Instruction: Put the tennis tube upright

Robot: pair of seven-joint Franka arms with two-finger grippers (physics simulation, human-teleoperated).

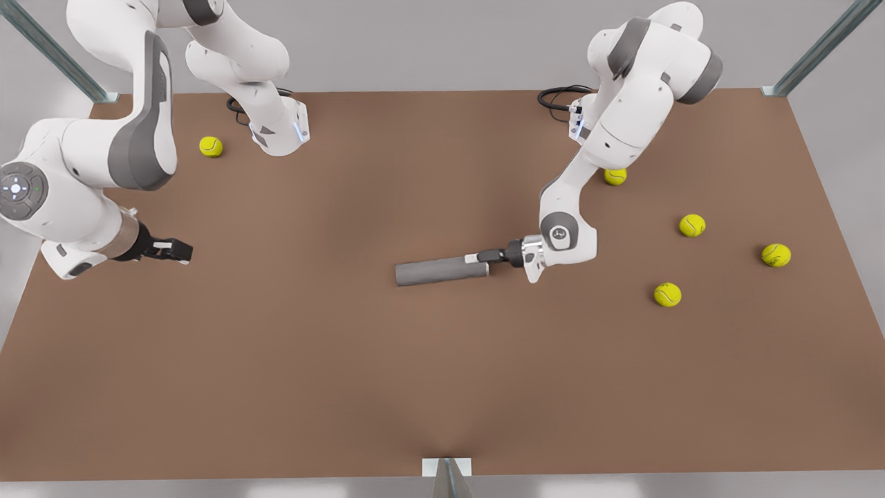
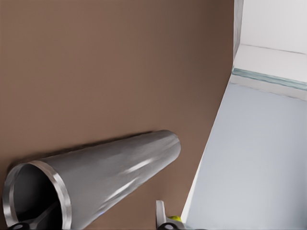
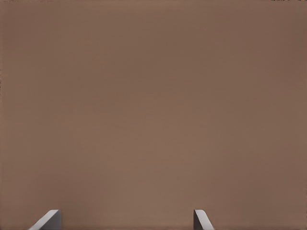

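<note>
The dark grey cylindrical tennis tube point(image 1: 442, 271) is lying flat on the brown table point(image 1: 311, 360), its silvery rim between the left gripper's open fingers; the right gripper point(image 1: 181, 250) is waiting, fingers apart.

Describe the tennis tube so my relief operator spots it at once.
On the brown table, look near the middle, at the left gripper. The tennis tube lies flat there, its silvery-rimmed end toward that gripper: a long dark grey cylinder, unlike the small yellow tennis balls.
</note>
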